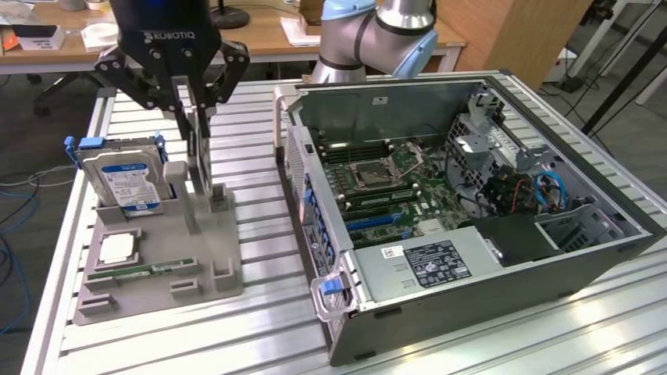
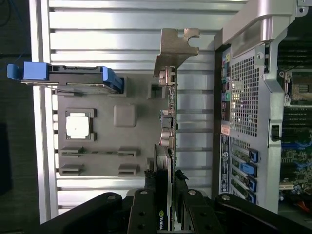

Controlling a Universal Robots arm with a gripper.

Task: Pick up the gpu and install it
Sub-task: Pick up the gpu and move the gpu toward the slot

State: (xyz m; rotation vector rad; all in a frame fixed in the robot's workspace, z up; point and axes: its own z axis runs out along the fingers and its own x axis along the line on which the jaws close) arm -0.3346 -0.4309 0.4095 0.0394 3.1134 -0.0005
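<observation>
The gpu (image 1: 198, 164) stands on edge, upright, at the back of the grey parts holder (image 1: 224, 285). From the wrist it is a thin dark strip (image 2: 168, 122) ending in a silver bracket (image 2: 173, 48). My gripper (image 1: 196, 109) reaches down from above, a finger on each side of the card's top edge, and the pads (image 2: 146, 204) press against both of its faces (image 2: 165, 195). Whether the card has left its slot in the holder I cannot tell. In the exterior view's right half stands the open computer case (image 1: 583, 266), its motherboard (image 1: 386, 180) exposed.
A hard drive (image 1: 125, 178) with blue rails stands upright in the holder beside the card (image 2: 73, 77). A square processor chip (image 1: 117, 248) and a memory stick (image 1: 140, 271) lie in other pockets. The case's rear panel (image 2: 243, 97) sits close to the card. Everything rests on a slatted aluminium table (image 1: 261, 328).
</observation>
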